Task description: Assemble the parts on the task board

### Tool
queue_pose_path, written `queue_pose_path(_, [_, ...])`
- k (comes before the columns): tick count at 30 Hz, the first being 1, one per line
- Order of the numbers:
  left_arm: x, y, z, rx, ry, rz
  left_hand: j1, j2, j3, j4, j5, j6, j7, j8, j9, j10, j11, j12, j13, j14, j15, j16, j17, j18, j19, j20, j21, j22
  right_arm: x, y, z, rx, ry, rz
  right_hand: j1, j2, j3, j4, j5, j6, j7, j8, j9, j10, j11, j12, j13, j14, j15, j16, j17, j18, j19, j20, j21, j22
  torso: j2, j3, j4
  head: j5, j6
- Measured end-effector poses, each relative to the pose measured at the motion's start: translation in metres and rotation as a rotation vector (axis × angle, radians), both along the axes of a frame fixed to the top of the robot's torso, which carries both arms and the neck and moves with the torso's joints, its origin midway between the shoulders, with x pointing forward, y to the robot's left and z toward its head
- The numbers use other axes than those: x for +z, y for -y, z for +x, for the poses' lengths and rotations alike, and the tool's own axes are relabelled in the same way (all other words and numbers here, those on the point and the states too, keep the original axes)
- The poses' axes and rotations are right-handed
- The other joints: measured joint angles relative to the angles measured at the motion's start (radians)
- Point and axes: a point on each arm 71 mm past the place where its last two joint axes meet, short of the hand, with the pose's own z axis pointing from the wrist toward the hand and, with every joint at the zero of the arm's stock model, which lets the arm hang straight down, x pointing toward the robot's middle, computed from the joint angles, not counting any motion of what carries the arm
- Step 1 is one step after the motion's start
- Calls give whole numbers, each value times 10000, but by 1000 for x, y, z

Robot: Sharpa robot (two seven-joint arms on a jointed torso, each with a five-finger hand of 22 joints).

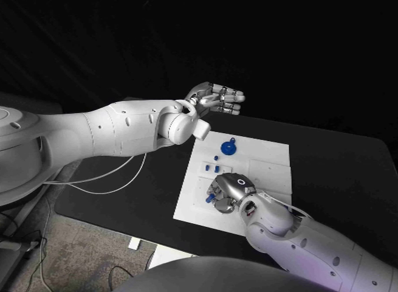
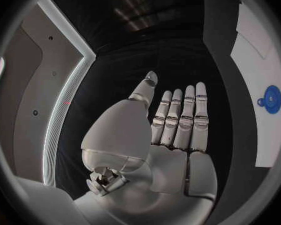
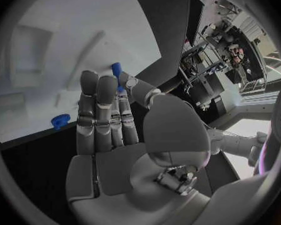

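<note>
We see the white task board (image 1: 270,159) carrying a round blue part (image 1: 228,147) and smaller blue pieces (image 1: 216,168). Left hand (image 1: 216,99) raised off the tabletop (image 1: 347,176), fingers straight, empty. Right hand (image 1: 226,193) over the board; it grips a small blue piece

The white rectangular task board (image 1: 269,159) is partly covered: its near-left portion is occupied by the silver right hand (image 1: 226,193), w/ small blue parts (image 1: 216,166) just beyond the fingers. The round blue disc part (image 1: 229,146) stands near the board's far edge, a little left of centre — an obstacle there. The board's far-right part is left open for a pass. The silver left hand (image 1: 216,98) is held beyond the far edge, above the black table (image 1: 347,170) — well apart from the board surface.
</note>
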Motion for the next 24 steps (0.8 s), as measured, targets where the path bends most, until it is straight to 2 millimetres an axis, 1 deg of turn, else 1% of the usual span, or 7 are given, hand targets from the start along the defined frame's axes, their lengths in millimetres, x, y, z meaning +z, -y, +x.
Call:
queue_pose_path(8, [0,0,0,-7,-2,-3,0,0,0,0,0,0,0,0,0,0,0,0,0,0,0,0,0,0,0,0,0,0,-3,-1,1,41,83,-163,0,-1,-11,-10,-3,27,-17,-22,2,1,-3,-4,6,-19,-18,38,-17,-2,-1,1,0,36,0,2,-6,16,-9])
queue_pose_path(14, [0,1,0,-20,-4,-7,0,0,0,0,0,0,0,0,0,0,0,0,0,0,0,0,0,0,0,0,0,0,-5,-4,-1,149,188,-252,0,-3,-12,-11,-10,42,-2,-30,3,54,-56,-28,7,-19,-17,38,-25,-5,-1,1,-42,36,0,1,-6,18,-15])
queue_pose_path(18, [0,2,0,-31,-5,-10,0,0,0,0,0,0,0,0,0,0,0,0,0,0,0,0,0,0,0,0,0,0,-5,-7,-3,230,245,-223,-1,-4,-13,-12,110,42,-2,-38,2,54,-56,13,7,-19,-17,38,-47,-59,-1,1,-55,35,0,-5,-4,18,-13])
queue_pose_path(20, [0,2,0,-34,-5,-11,0,0,0,0,0,0,0,0,0,0,0,0,1,0,0,0,0,0,0,0,0,0,-5,-8,-4,247,260,-190,-2,-5,-81,-33,348,7,32,-17,1,52,-55,13,7,-18,-17,38,-49,-64,-1,1,-96,35,0,-6,-2,18,-11])
queue_pose_path(21, [0,2,0,-35,-6,-12,0,0,0,0,0,0,0,0,0,0,0,0,0,0,0,0,0,0,0,0,0,0,-6,-8,-4,250,264,-171,-46,-49,-210,-4,621,-93,104,-9,1,-53,-72,19,12,-19,-17,38,-49,-67,-1,1,-97,35,0,-6,-2,15,-10])
queue_pose_path(22, [0,2,0,-37,-6,-12,0,0,0,0,0,0,0,0,0,0,0,0,0,0,0,0,0,0,0,0,0,0,-6,-8,-4,252,259,-142,-72,-75,-379,26,844,-302,153,43,-1,-270,-1,82,41,-21,-18,38,-49,-75,-3,2,-120,35,0,-5,-2,14,-9])
queue_pose_path(24, [0,2,0,-39,-7,-13,0,0,0,0,0,0,0,0,0,0,0,0,0,0,0,0,0,0,0,0,0,0,-6,-8,-5,261,240,-84,-114,-117,-713,74,1037,-561,179,94,-12,-557,80,89,34,-21,-17,38,-63,-74,17,22,-197,10,0,-8,-2,12,-8])
